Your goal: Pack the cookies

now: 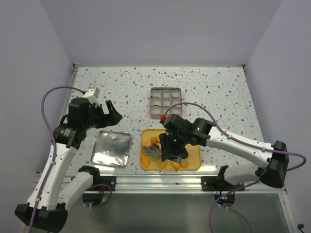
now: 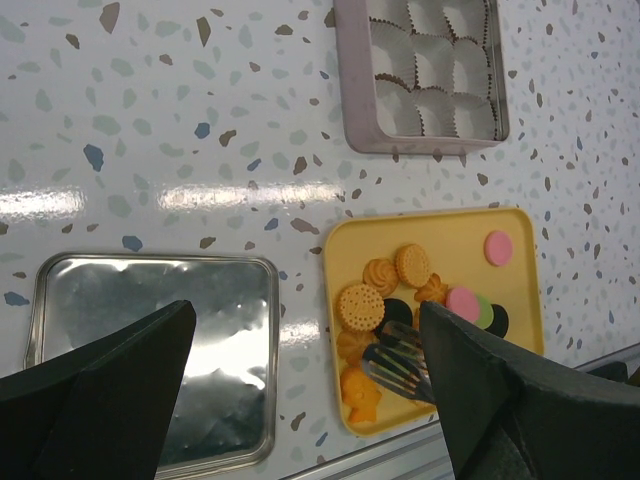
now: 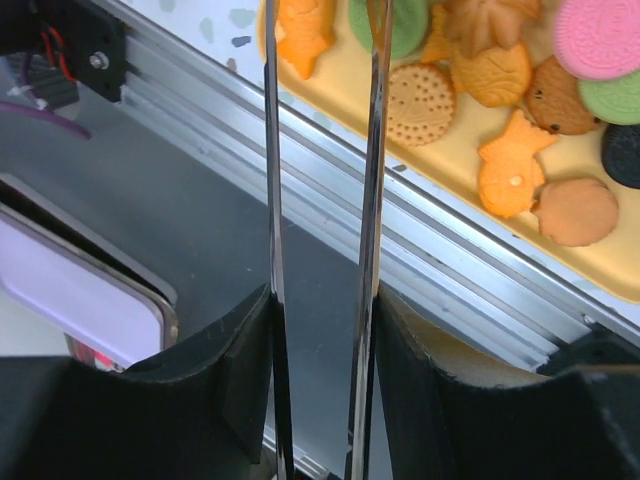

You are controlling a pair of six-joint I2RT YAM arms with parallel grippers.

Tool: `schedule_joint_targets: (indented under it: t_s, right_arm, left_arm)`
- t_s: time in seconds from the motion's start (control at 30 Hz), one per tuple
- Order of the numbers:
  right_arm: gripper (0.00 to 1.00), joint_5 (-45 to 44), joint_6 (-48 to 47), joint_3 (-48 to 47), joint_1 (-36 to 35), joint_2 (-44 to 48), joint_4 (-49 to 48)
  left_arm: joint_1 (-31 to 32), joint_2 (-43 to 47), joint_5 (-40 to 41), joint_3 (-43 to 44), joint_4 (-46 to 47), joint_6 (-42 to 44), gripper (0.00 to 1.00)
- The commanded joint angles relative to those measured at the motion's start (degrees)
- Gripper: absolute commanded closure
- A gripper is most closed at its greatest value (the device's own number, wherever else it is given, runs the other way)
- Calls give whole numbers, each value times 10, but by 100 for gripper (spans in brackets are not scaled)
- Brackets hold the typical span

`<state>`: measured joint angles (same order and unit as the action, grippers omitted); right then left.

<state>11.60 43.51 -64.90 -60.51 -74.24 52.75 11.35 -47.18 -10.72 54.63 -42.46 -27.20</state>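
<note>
The cookies (image 1: 156,145) lie on a yellow tray (image 1: 195,150): orange round, flower and fish shapes plus pink, green and black discs (image 2: 362,305) (image 3: 500,75). My right gripper (image 1: 171,148) (image 3: 320,300) hangs over the tray, shut on metal tongs (image 3: 272,150). Each finger presses on one tong arm. The slotted tong tips (image 2: 400,360) hover over the orange cookies at the tray's near left and hold nothing. My left gripper (image 1: 109,112) (image 2: 305,320) stands wide open and empty above the table, left of the tray.
A square tin (image 1: 165,101) (image 2: 425,75) lined with white paper cups sits behind the tray. A shiny metal tray lies flat to the yellow tray's left. An aluminium rail (image 3: 470,250) runs along the table's near edge.
</note>
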Motion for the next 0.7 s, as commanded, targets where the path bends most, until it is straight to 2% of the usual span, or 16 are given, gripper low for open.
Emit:
schedule_joint_targets:
  t_s: [0.0,0.67]
  right_arm:
    - [55,-39,-5,-11,-1,6,35]
    - [55,-62,8,-47,-2,-72,11]
  left_arm:
    - [2,-5,-9,4,20,12,0]
    - [2,-8,-1,9,18,17,0]
